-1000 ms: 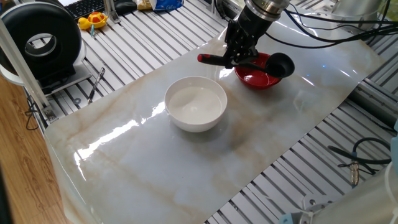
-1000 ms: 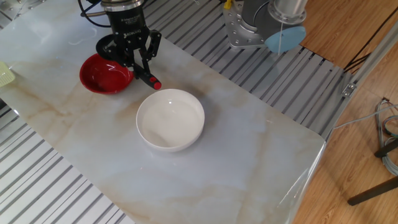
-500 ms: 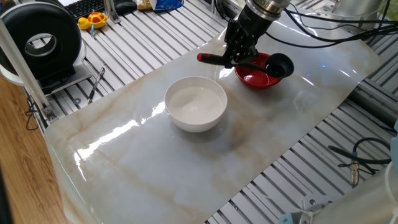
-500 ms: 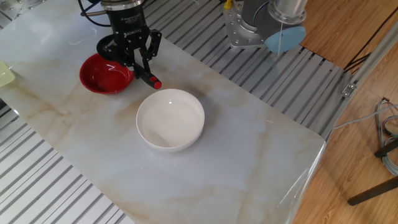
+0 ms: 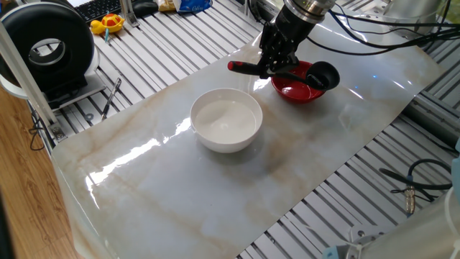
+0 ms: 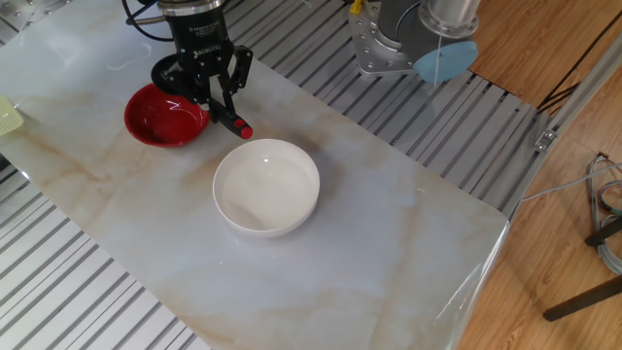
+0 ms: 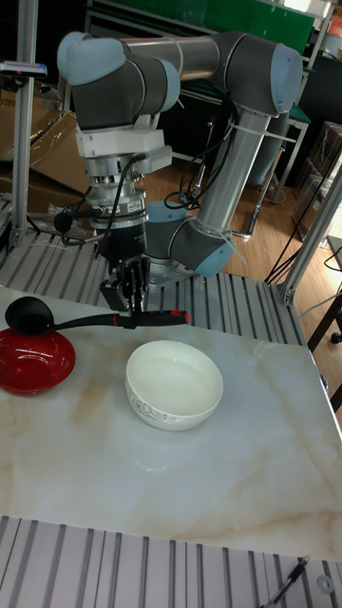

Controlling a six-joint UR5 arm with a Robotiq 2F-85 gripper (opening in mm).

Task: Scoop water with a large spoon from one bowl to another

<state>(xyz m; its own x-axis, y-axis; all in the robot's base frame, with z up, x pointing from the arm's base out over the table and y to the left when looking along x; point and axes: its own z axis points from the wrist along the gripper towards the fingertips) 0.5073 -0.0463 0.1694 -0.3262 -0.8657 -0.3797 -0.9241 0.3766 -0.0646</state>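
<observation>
The white bowl [image 5: 226,119] [image 6: 266,187] [image 7: 175,385] stands mid-table; a faint sheen of water shows inside it. Beside it sits the smaller red bowl [image 5: 297,92] [image 6: 158,118] [image 7: 35,361]. My gripper [image 5: 275,66] [image 6: 212,102] [image 7: 132,309] is shut on the handle of the large spoon [image 5: 325,75] [image 7: 30,314], held roughly level. Its black scoop hangs over the red bowl's far rim, and the red handle tip [image 5: 233,67] [image 6: 245,131] [image 7: 169,317] points toward the white bowl. Whether the scoop holds water is not visible.
The marble sheet [image 5: 215,187] lies on a slatted metal table. A black round device [image 5: 50,50] stands at the left in one fixed view, with a yellow toy [image 5: 108,24] and a keyboard behind. The arm's base [image 6: 389,39] sits at the table's far edge.
</observation>
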